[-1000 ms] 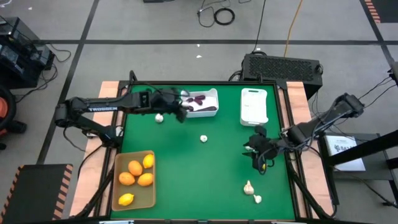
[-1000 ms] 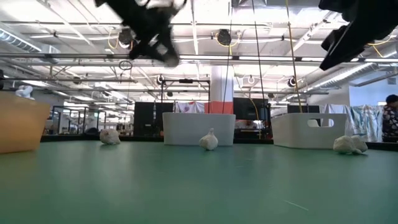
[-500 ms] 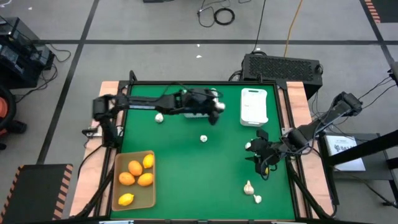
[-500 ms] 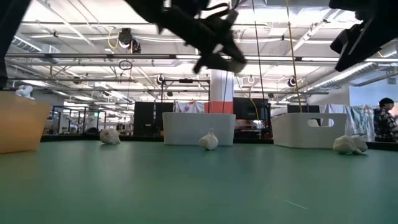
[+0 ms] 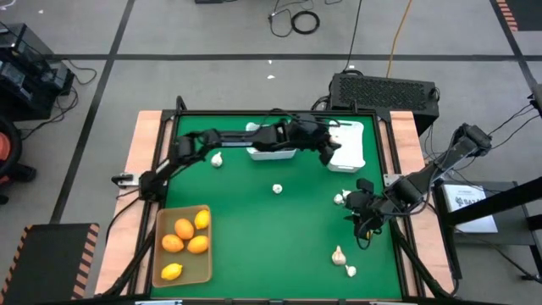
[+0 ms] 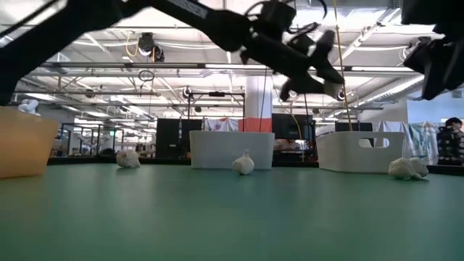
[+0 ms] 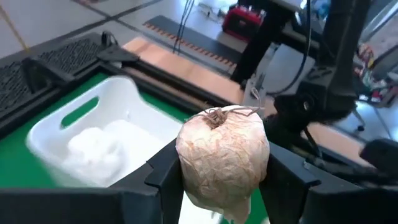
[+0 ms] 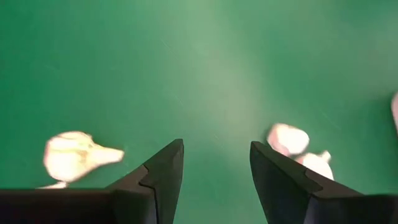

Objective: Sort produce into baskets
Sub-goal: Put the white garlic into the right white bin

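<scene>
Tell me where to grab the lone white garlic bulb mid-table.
Grip the small white papery garlic bulb across its round belly, coming straight down from above. It sits upright with its pointed tip up, alone on the green mat, so nothing blocks either side.

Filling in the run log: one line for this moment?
left gripper: shut on garlic bulb, over narrow white bin | right gripper: open, above mat, loose garlic nearby

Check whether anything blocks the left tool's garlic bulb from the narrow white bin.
Nothing visible does. The left tool holds the garlic bulb at the narrow white bin, whose open top holds only white pieces.
</scene>
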Controlling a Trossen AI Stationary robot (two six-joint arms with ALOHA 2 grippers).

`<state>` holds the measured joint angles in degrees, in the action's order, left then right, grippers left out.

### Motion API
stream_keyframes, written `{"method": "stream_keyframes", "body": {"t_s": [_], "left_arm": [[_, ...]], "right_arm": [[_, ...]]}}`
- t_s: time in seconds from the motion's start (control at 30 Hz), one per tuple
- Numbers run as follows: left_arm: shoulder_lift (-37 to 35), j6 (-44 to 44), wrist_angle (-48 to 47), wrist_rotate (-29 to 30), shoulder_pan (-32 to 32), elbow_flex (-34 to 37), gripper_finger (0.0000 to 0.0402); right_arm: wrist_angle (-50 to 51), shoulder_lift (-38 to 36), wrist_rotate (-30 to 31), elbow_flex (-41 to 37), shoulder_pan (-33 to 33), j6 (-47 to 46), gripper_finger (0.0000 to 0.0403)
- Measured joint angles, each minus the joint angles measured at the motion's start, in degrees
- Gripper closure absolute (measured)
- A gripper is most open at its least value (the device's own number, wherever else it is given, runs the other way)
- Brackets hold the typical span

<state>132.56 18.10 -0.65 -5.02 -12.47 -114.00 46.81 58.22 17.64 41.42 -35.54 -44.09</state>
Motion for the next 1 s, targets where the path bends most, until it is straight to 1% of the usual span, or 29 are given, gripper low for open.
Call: {"method": "stream_keyframes", "body": {"t_s": [0.17,0.3,0.43,0.5,0.83,1.0], "left_arm": [[7.44,1.0,2.36,-0.47,0.17,-7.15,0.0231],[10.79,-0.04,1.93,-0.52,0.1,-9.62,0.0231],[10.9,-3.17,1.61,0.58,0.09,-9.84,0.0229],[10.81,-3.92,1.93,0.66,0.11,-9.87,0.0222],[10.83,-6.63,1.37,2.23,0.12,-9.87,0.0154],[10.83,-6.63,0.59,2.23,0.13,-9.87,0.0142]], "right_arm": [[2.52,0.0,0.23,-0.01,-0.14,-0.69,0.0227],[2.56,0.0,0.23,0.01,-0.14,-0.46,0.0227],[2.77,0.0,0.25,0.0,-0.14,-0.24,0.0227],[2.79,0.0,0.35,0.0,-0.17,0.21,0.0227],[2.79,0.0,0.58,0.0,-0.15,0.39,0.0227],[2.8,0.0,0.58,0.01,-0.14,0.39,0.0227]]}}
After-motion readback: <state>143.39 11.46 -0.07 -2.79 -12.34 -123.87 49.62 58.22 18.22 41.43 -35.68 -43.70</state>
